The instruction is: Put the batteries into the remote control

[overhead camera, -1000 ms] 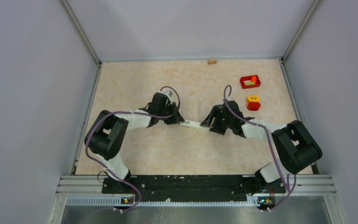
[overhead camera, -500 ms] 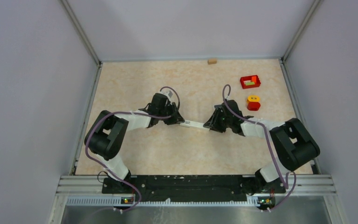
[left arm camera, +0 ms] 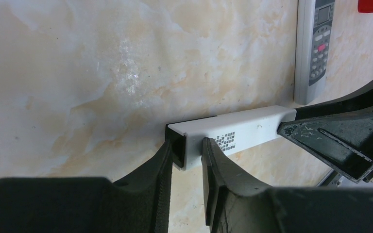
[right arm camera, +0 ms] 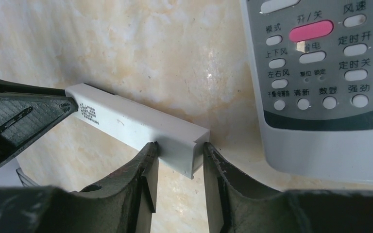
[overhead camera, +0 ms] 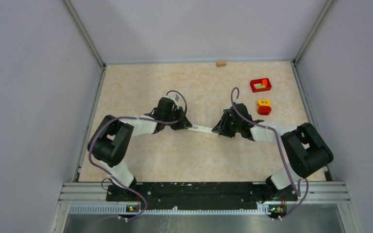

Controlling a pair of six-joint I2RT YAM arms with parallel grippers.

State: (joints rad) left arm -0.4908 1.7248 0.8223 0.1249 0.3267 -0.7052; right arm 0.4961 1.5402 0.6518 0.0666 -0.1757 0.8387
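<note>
Holding the bar (left arm camera: 245,132) at both ends is the job right now. My left hand (left arm camera: 188,151) pinches one end. My right hand (right arm camera: 179,154) is open around the other end, with a finger on each side. The two hands face each other over the middle of the tabletop (left arm camera: 77,73).

The remote (right arm camera: 320,73) lies flat with its buttons up. It is just beside the end of the bar that my right hand is around, but it does not touch the bar. Neither hand is on the remote.

I think this is an early step. No batteries are in the remote as far as I can see, and I cannot find the batteries in any view. A red box (overhead camera: 261,85) sits well away on the right side, with small bits inside that are too tiny to name.

The bar looks hollow on one side, like a cover or a little case. I cannot tell which it is. My guess is that the next move is to pull or slide it open with both hands. That needs a firm hold and a slow, straight pull, so the bar does not twist or slip out.

Both arms reach forward from the near edge. Their elbows stick out to the sides, and their wrists turn inward. The hands sit low, close to the tabletop. I cannot tell if the bar rests on it or hangs just above it.
</note>
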